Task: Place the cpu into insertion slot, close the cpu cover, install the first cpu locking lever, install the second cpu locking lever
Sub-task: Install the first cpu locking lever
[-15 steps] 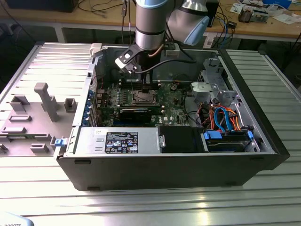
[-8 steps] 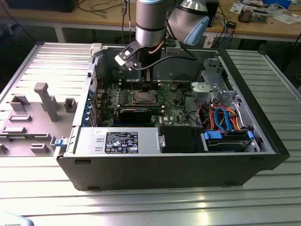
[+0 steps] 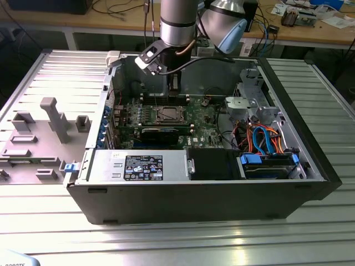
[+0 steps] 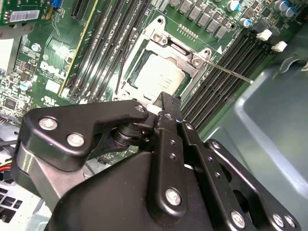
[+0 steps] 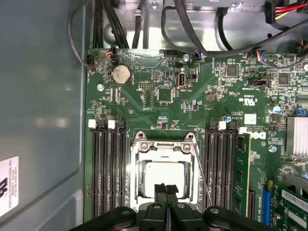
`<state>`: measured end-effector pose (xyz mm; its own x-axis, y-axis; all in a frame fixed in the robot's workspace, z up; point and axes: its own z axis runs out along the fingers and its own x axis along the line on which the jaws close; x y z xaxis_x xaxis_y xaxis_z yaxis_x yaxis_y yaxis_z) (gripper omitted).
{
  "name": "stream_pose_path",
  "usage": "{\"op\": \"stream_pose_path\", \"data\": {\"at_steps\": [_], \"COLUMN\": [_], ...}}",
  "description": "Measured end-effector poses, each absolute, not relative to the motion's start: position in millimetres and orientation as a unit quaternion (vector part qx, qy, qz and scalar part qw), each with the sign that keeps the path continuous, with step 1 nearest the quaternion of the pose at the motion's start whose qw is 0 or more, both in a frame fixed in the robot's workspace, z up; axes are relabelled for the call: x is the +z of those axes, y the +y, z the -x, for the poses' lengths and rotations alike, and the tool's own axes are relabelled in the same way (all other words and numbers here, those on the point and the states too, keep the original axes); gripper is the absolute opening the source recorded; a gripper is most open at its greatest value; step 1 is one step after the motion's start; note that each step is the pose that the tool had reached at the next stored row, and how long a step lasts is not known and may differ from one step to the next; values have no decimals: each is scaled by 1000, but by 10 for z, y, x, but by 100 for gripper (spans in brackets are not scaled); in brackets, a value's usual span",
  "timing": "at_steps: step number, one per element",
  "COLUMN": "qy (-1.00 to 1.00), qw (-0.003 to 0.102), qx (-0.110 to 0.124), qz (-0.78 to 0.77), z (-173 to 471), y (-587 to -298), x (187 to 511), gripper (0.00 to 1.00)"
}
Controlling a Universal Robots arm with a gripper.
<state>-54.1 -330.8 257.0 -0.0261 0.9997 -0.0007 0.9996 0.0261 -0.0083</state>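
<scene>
First, in the exterior view, the arm (image 3: 177,22) reaches straight down into an open computer case (image 3: 310,160) lying on a ribbed metal table (image 3: 166,244). The gripper (image 3: 174,94) hangs just above the slot (image 3: 168,114) on the green board (image 3: 205,124). From this view I cannot tell how the fingers stand. Next, in the second wrist view, the black gripper (image 4: 166,101) fills the foreground, its fingers (image 4: 168,108) drawn together with nothing between them, over one edge of the slot. The cpu (image 4: 161,74) sits in the slot, its dull grey face showing through the window of the silver cover (image 4: 180,53), which lies flat over it. A thin wire lever (image 4: 231,73) juts from the cover's corner out over the memory slots (image 4: 221,91) and is not tucked in. Lastly, in the first wrist view, the two fingertips (image 5: 160,188) press side by side, empty, over the near edge of the cpu (image 5: 161,172); whether they touch it I cannot tell. The cover (image 5: 161,147) frames the chip, the lever (image 5: 203,175) runs slantwise along one side of it, and a coin cell (image 5: 121,74) sits well apart on the board.
</scene>
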Motion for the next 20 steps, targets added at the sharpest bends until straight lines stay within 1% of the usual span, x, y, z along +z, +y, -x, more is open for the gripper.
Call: {"op": "stream_pose_path", "data": {"at_steps": [11,20], "qy": [-724,-803], "qw": [3,2], "qx": [3,3], "qz": [690,596], "z": [541,540], "y": [-3309,-3309], "x": [2593,2593], "gripper": [11,11]}}
